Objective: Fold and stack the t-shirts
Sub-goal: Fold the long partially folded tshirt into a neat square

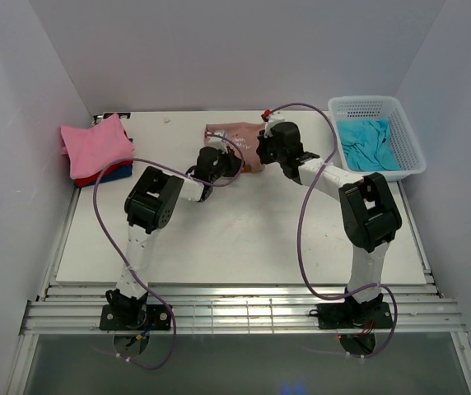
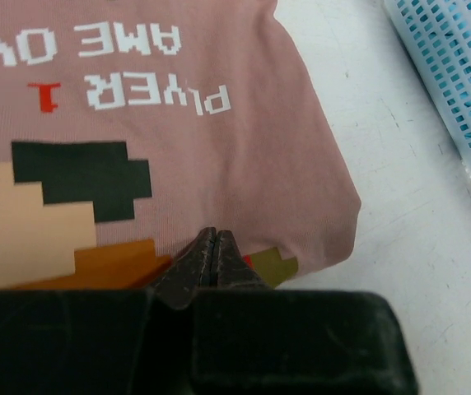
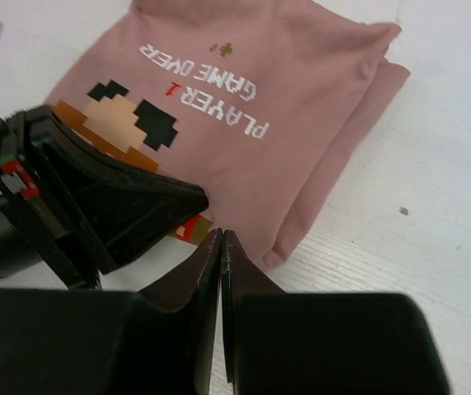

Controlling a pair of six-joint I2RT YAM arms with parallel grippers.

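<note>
The right gripper hovers shut above the right side and the left gripper (image 2: 212,240) is shut at the near edge of the folded rose-brown t-shirt (image 1: 229,132), far centre, so I'd say lift evenly, keeping layers flat.

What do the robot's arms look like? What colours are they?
Both the left arm and the right arm have chunky black joints joined by white tubes. A purple cable loops along each one. The left gripper and right gripper are black and boxy, with dark pointed fingers.
</note>
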